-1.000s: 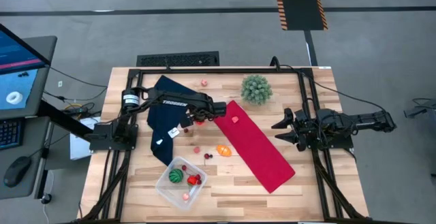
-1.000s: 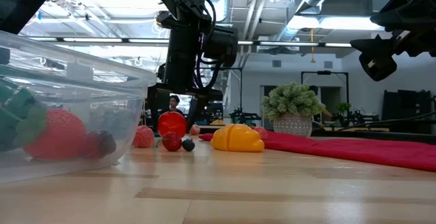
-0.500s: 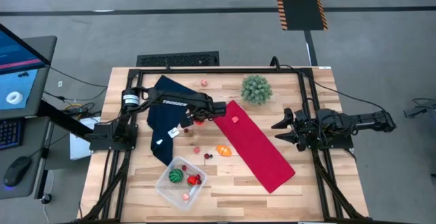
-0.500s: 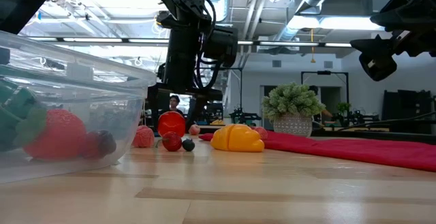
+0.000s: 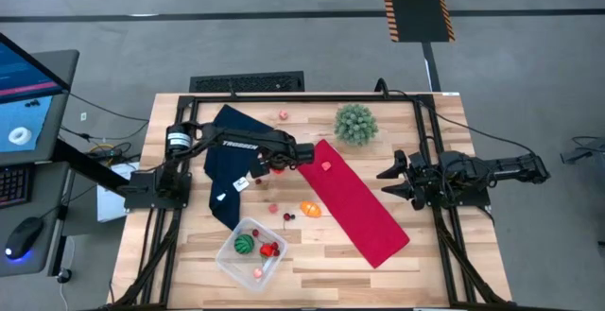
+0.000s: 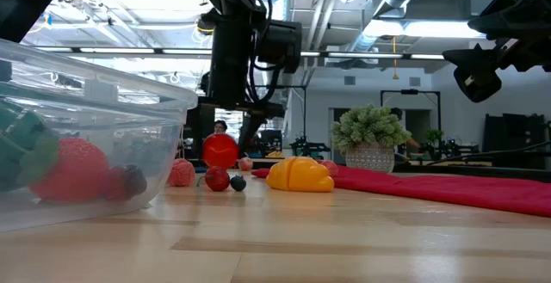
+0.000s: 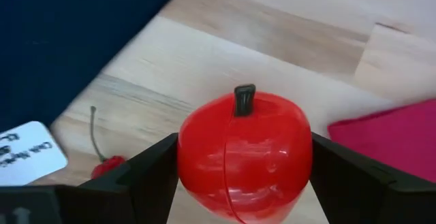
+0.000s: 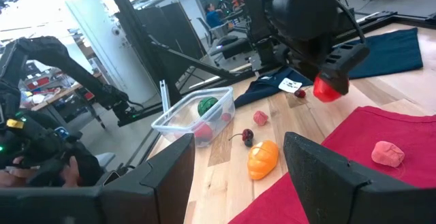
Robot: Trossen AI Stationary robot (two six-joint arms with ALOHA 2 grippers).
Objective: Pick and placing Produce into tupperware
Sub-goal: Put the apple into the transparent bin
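My left gripper [image 5: 276, 167] is over the table's middle, between the dark blue cloth and the red cloth, shut on a red toy apple [image 6: 220, 151]. The clear tupperware [image 5: 251, 252] sits near the near edge with a green piece [image 5: 244, 243], a red piece [image 5: 269, 250] and a pink piece [image 5: 257, 273] inside. An orange piece [image 5: 309, 209], dark cherries [image 5: 288, 217] and a small red cherry [image 7: 105, 166] lie on the wood. One pink piece [image 5: 325, 166] rests on the red cloth. My right gripper [image 5: 392, 181] waits open at the table's right side. My left gripper pinches the red apple between its two fingers [image 7: 146, 176], one on each side of its body [image 7: 194, 163]. The fingers come from above, pointing down. The apple's dark stem [image 7: 244, 100] faces the wrist camera. The apple hangs just clear of the table.
A spiky green plant ball [image 5: 355, 123] stands at the far side. The red cloth [image 5: 359, 202] lies slantwise right of centre, the dark blue cloth [image 5: 232, 150] with a white tag [image 5: 241, 184] left of centre. Another pink piece [image 5: 283, 115] lies near the far edge.
My left gripper has risen a little, staying shut on the red apple. The apple now sits slightly higher above the table than a second ago. The other pieces have stayed in place.
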